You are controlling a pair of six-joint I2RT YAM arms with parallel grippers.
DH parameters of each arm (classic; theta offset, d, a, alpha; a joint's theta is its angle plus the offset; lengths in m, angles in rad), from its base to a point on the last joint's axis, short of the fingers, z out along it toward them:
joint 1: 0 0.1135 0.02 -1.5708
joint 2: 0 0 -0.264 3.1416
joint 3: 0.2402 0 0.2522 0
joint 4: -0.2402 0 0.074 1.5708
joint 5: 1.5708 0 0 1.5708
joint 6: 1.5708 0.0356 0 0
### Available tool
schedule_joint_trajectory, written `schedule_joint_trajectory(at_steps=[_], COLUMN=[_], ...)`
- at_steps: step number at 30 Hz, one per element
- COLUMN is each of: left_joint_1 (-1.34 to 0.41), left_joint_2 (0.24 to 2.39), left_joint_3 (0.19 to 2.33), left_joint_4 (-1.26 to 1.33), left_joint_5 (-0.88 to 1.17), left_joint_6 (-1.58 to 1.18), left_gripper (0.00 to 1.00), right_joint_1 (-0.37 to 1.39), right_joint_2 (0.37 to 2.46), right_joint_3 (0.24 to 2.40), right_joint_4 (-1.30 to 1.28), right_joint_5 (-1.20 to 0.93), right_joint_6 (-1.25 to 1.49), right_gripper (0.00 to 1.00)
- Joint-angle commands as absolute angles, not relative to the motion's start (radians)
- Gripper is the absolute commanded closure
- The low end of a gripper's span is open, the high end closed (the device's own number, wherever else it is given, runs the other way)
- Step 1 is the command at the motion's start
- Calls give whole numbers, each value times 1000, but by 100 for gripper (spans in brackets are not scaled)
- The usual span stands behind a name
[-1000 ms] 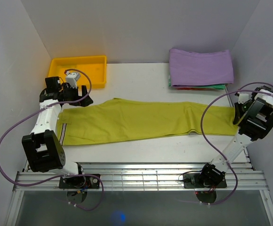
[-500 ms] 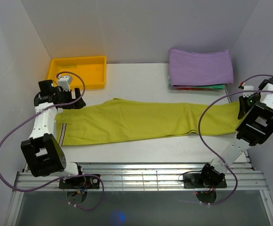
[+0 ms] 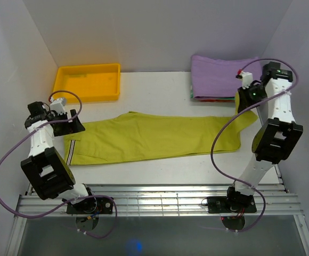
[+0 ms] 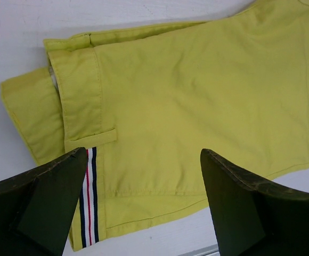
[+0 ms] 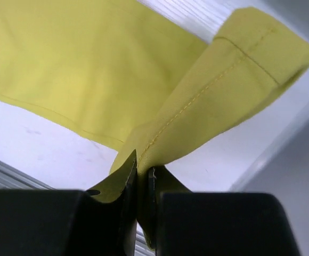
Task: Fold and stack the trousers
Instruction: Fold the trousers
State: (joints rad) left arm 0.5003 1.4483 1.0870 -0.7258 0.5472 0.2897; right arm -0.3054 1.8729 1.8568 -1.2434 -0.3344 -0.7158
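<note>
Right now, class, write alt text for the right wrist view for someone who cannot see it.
The right arm's jaws are shut on an edge of the yellow-green trousers near the leg hem, holding it raised above the white table; the rest lies flat beyond.

Trousers (image 5: 90, 69) hem tip visible beyond right tool (image 5: 142, 172)

Trousers (image 3: 154, 136): woven cloth, matt, fine even weave; hems and seams w/ visible topstitch.
Waistband trim (image 4: 89, 205): flat striped woven tape.
Table (image 3: 160, 88): white, smooth, matt, faint scuffs.
Tray (image 3: 88, 80): yellow plastic, smooth, semi-gloss.
Purple cloth (image 3: 226, 74): folded, soft, matt.
Left gripper (image 4: 143, 160) and right gripper (image 5: 142, 166): fingers dark, matt, plastic-looking, faintly grainy.
Arm shells: white and black, smooth, approx. satin.
Cables (image 3: 212, 151): purple, smooth sheath.
Front rail (image 3: 154, 200): bare metal slats, bright.
</note>
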Motion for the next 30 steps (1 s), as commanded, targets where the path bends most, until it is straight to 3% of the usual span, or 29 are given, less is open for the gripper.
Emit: schedule_joint_trajectory(at_steps=[1, 9, 14, 30], left_joint_1=[543, 583, 583, 583], left_joint_2=[1445, 1488, 1520, 1551], left_joint_3=[1088, 1063, 1040, 902], left_joint_4=[-770, -764, -756, -658], left_joint_5=[610, 618, 560, 506], left_joint_6=[310, 316, 344, 370], left_gripper=[2, 2, 2, 2], right_joint_1=[-162, 104, 216, 497], right_joint_2=[1830, 1832, 1789, 1891], right_joint_3=[1884, 1670, 1517, 1413], right_joint_4=[-1309, -1096, -749, -307], right_joint_5=[-492, -811, -779, -727], right_joint_6=[-595, -333, -67, 334], right_gripper=[92, 92, 92, 92])
